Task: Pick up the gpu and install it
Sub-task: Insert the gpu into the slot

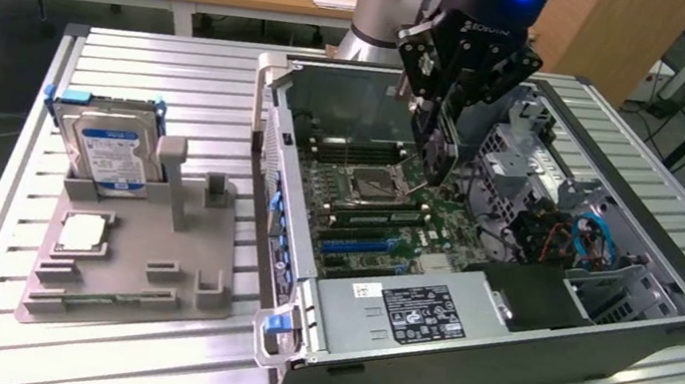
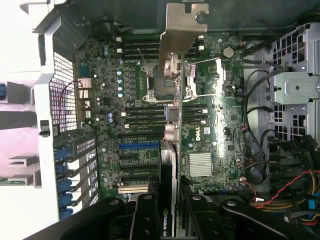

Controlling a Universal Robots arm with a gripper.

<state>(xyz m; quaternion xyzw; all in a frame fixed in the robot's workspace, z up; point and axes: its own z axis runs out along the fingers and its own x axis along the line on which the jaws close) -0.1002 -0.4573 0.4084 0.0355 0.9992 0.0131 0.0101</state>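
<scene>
There is one gpu (image 1: 441, 166), a thin, flat black circuit card with a bright metal end bracket. One black robot gripper (image 1: 445, 116) is clamping it by its upper edge, fingers (image 2: 145, 215) pressing on both faces. The card is hanging on edge above the middle of one open dark-grey computer case (image 1: 493, 364), over the green motherboard (image 1: 445, 232) and not touching it. In the wrist view it is showing edge-on, with the bracket at the far end and a white-lettered label between the fingers.

Directly beneath it are lying one square metal processor socket (image 1: 377, 189) and rows of black memory slots. One blue expansion slot (image 1: 355, 244) is sitting nearer on the board. A perforated metal drive cage (image 1: 528, 163) and loose blue cables (image 1: 592, 237) are crowding the exterior view's right of the case.

On the exterior view's left, close beside the case, one grey plastic holder (image 1: 171, 269) is resting on the ribbed aluminium table (image 1: 159, 66). It is carrying one silver hard drive with a blue-white label (image 1: 114, 150), leaning upright, and one small square silver chip (image 1: 82, 234) lying flat nearer.
</scene>
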